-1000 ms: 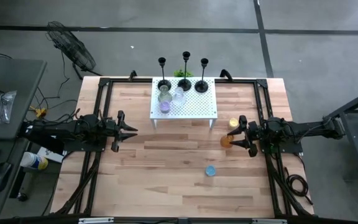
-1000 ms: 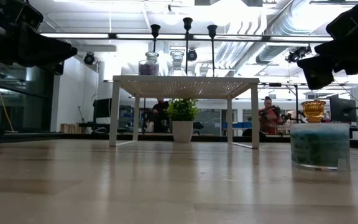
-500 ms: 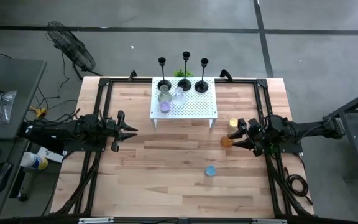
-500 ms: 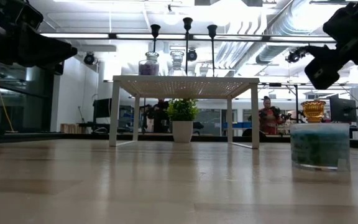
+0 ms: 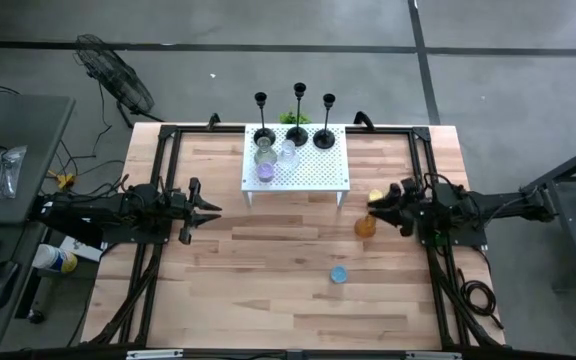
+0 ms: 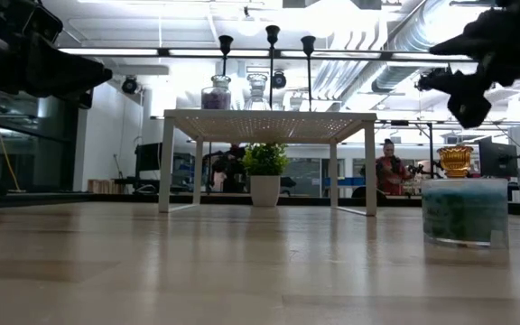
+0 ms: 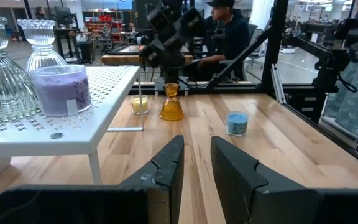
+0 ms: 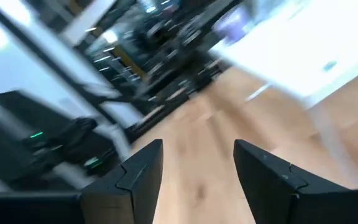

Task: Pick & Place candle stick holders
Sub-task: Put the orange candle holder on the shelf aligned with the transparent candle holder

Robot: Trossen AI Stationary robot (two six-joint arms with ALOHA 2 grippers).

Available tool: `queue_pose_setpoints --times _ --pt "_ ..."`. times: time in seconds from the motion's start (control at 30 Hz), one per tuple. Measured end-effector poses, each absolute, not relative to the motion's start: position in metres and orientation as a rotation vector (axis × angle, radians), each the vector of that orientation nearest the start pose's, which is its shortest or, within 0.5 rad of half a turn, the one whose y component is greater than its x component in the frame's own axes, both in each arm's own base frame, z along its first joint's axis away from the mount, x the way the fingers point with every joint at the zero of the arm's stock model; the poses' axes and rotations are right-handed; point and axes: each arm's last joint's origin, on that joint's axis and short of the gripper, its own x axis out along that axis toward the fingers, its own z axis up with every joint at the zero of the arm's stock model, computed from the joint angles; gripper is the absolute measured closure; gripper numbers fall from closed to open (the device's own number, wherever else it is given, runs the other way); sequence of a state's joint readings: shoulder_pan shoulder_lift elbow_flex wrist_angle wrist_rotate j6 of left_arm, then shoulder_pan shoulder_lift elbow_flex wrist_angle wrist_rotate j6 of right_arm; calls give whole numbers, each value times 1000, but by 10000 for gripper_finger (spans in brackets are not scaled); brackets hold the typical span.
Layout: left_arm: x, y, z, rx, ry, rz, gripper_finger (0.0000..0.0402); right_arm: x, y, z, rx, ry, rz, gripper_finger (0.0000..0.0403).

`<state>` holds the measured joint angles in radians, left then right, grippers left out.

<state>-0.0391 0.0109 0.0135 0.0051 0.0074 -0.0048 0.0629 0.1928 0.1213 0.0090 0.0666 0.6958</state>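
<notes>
Right gripper [image 5: 375, 206] raised above the wooden table [image 5: 268, 290], jaws about half open, nothing between them. Small orange glass votive holder [image 5: 365, 226] just below and beside the fingertips, small yellow glass votive cup [image 5: 376, 198] just beside them on the other side; neither touched. Small blue glass votive cup [image 5: 339, 274] well apart, nearer the table's front edge. Left gripper [image 5: 211, 209] parked at the table's left side, jaws slightly parted, empty. White perforated raised shelf [image 5: 318, 172] ahead of the left jaws, across the table from the right ones; on it three tall thin black candlesticks with round bases [image 5: 297, 134], a purple-filled glass cup [image 5: 265, 171] and ribbed clear glass holders [image 5: 287, 153]. Person [image 6: 391, 167] in the room behind.
</notes>
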Motion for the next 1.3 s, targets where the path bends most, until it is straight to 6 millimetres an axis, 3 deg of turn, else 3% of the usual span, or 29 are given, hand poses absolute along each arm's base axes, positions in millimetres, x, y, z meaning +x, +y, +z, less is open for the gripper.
queue_pose_setpoints --times 0.2,0.37,0.57,0.77,1.03,1.3 --pt "97 -4 168 -5 -8 -47 325 101 1 222 563 100 -309 212" --pt "97 -4 168 -5 -8 -47 325 100 4 229 541 161 -458 212" --pt "97 -4 168 -5 -7 -47 325 104 16 220 620 198 -518 212" --pt "97 -4 168 -5 -8 -47 325 105 35 212 597 253 -471 212" --pt "97 -4 168 -5 -8 -47 325 104 60 194 575 442 -368 212" --pt "97 -4 168 -5 -8 -47 325 96 71 174 608 656 -385 212"
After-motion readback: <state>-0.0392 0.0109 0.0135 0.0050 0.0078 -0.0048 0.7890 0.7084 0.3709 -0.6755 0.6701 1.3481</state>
